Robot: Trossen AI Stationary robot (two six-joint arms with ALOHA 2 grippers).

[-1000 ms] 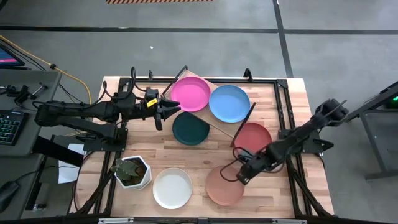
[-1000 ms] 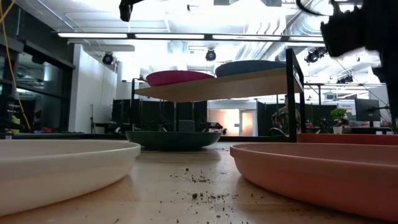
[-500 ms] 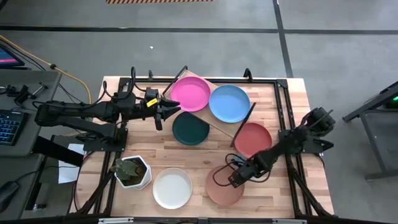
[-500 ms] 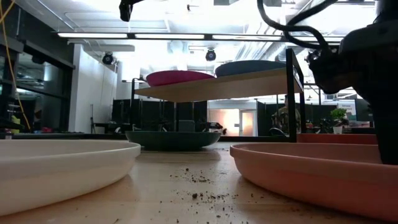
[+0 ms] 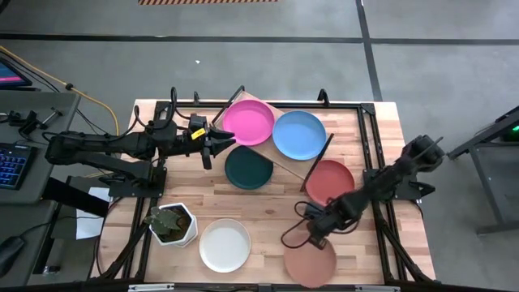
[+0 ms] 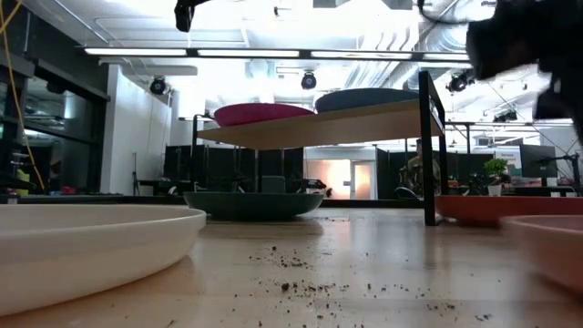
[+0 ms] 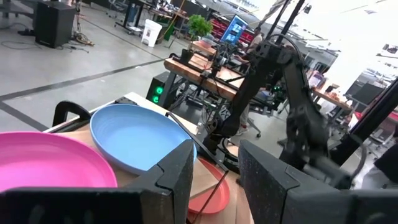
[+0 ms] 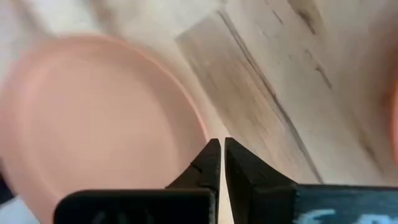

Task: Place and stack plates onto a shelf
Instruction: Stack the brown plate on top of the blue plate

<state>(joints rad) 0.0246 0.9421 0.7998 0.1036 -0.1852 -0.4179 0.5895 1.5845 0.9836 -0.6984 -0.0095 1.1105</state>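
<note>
Dusty pink plate (image 5: 310, 262) now nearer table edge, right hand (image 5: 315, 240) beside it.

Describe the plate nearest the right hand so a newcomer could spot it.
Start at the wooden table and go to its front edge, right of the white plate. The dusty pink plate lies there beside the right hand, overhanging the edge, paler than the coral red plate.

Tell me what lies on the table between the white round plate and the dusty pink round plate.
Nothing: in the high view, bare wooden tabletop separates the white round plate from the dusty pink round plate. The low view shows only dark crumbs there.
</note>
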